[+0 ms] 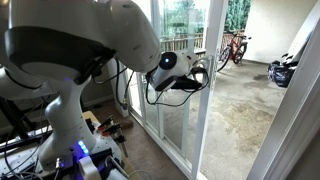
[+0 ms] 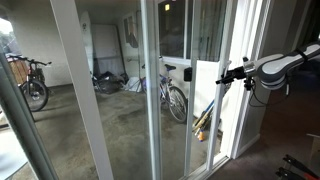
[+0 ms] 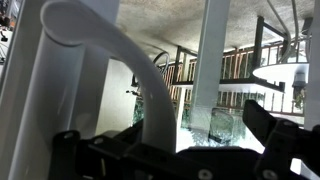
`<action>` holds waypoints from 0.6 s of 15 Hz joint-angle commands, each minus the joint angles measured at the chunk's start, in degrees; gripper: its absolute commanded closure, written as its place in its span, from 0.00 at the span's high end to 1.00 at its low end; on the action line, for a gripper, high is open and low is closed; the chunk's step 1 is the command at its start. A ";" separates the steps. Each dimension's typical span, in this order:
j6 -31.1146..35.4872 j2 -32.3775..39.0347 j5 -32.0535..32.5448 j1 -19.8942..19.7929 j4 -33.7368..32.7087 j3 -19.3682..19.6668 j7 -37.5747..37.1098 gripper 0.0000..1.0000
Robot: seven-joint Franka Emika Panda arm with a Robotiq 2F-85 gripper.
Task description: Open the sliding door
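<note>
Wrist view: smooth white handle (image 3: pixel 112 52); black claw (image 3: pixel 165 150)

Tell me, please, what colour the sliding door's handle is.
White; the handle shows best in the wrist view.

Concrete floor (image 2: pixel 110 125): near bike (image 2: pixel 174 98) stands mid-patio, far bike (image 2: pixel 32 82) well apart, dark clutter (image 2: pixel 108 80) between them.
</note>
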State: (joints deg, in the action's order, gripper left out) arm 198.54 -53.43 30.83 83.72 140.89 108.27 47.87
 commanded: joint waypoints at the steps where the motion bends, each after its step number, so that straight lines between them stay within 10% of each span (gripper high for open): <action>1: 0.01 -2.92 -4.92 0.58 -4.53 -5.67 6.93 1.00; 8: -1.70 1.79 -8.84 4.05 4.05 -3.44 2.30 1.00; 9: -0.67 -0.97 -6.05 -1.89 1.97 -3.25 4.78 1.00</action>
State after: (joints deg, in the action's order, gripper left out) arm 198.03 -54.32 24.56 81.98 142.89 105.09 52.75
